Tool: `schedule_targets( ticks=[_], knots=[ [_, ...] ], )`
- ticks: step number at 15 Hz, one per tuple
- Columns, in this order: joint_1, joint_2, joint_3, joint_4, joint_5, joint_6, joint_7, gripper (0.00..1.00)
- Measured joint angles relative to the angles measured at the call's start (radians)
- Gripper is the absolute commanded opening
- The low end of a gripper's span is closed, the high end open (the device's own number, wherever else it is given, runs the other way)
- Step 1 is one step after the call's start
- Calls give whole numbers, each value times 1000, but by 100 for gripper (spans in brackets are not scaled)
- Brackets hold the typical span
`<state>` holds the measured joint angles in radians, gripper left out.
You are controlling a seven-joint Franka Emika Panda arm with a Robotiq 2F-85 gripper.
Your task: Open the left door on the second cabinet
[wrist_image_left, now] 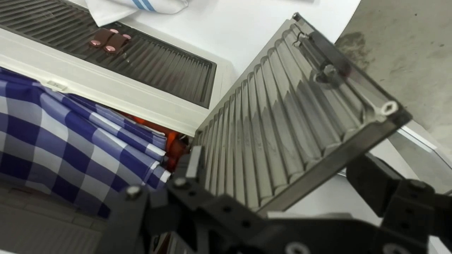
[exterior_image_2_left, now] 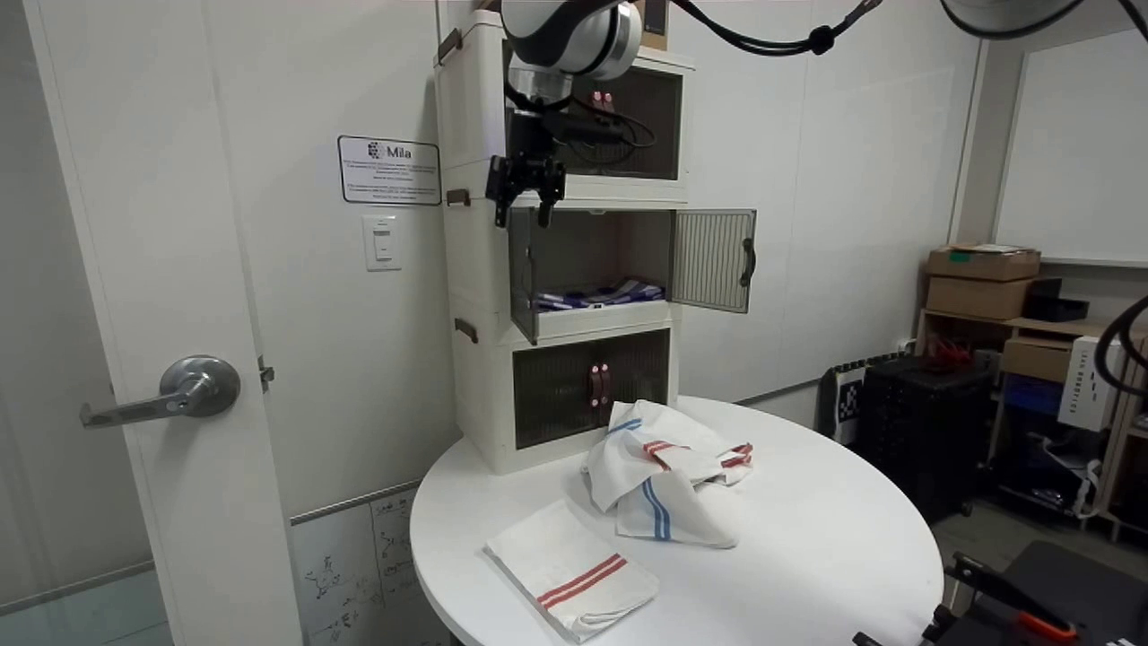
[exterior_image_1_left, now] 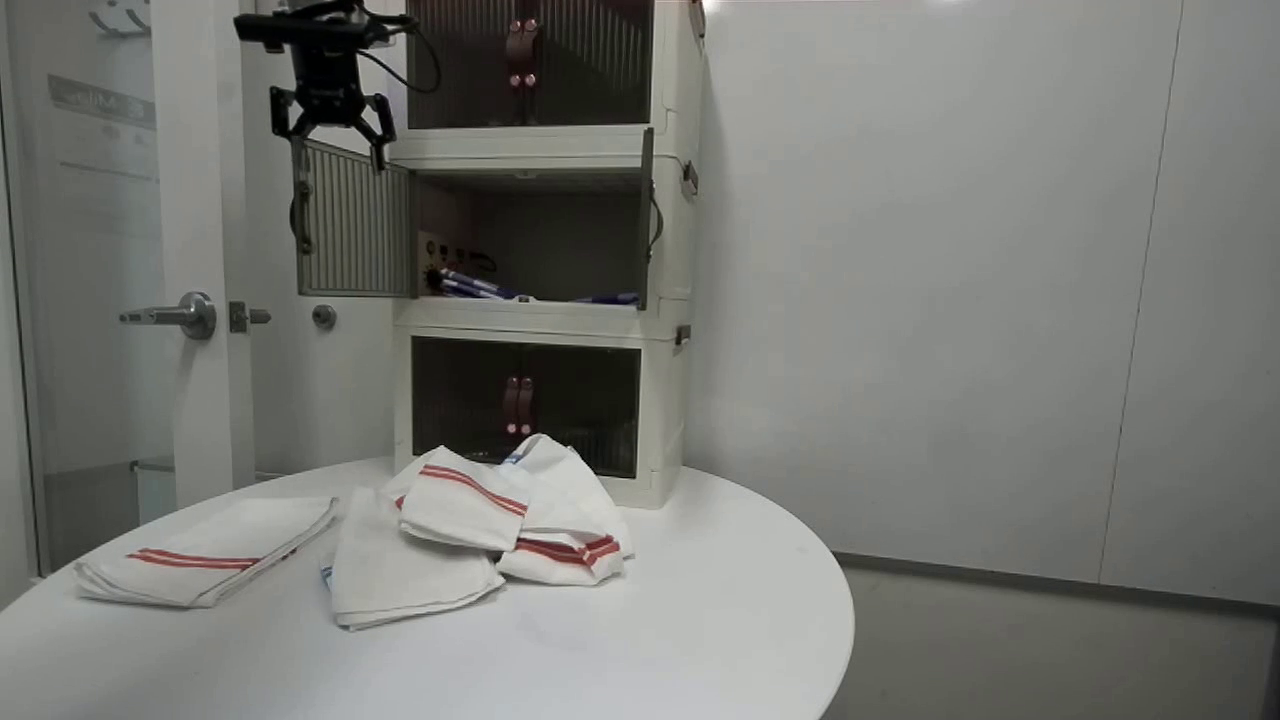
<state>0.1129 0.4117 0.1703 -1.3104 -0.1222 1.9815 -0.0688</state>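
Wrist view: my fingers [wrist_image_left: 372, 183] stand spread, the open left door [wrist_image_left: 272, 123] showing between them; whether we touch, I cannot tell; in an exterior view, rightward of it, blue cloth [exterior_image_1_left: 475, 286] lies inside the second cabinet [exterior_image_1_left: 560, 230]; then the right door [exterior_image_1_left: 646, 225], also open; below, striped towels [exterior_image_1_left: 465, 505] on a round white table [exterior_image_1_left: 750, 610]; pale wall [exterior_image_1_left: 950, 300] rightmost.

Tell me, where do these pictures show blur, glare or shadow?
In the wrist view, the nearby hand looks out of focus; in an exterior view, bright spots on the wall at the picture's top edge, soft shadow beside the middle cabinet, whose inside looks dim.
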Motion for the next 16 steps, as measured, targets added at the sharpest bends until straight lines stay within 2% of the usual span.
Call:
schedule_targets(
  ticks=[5, 12, 16],
  knots=[
    [36, -24, -10, 23, -3, -2, 60, 100],
    [149, -63, -13, 124, -87, -4, 381, 100],
    [168, -104, -34, 152, -175, -5, 561, 100]
  ],
)
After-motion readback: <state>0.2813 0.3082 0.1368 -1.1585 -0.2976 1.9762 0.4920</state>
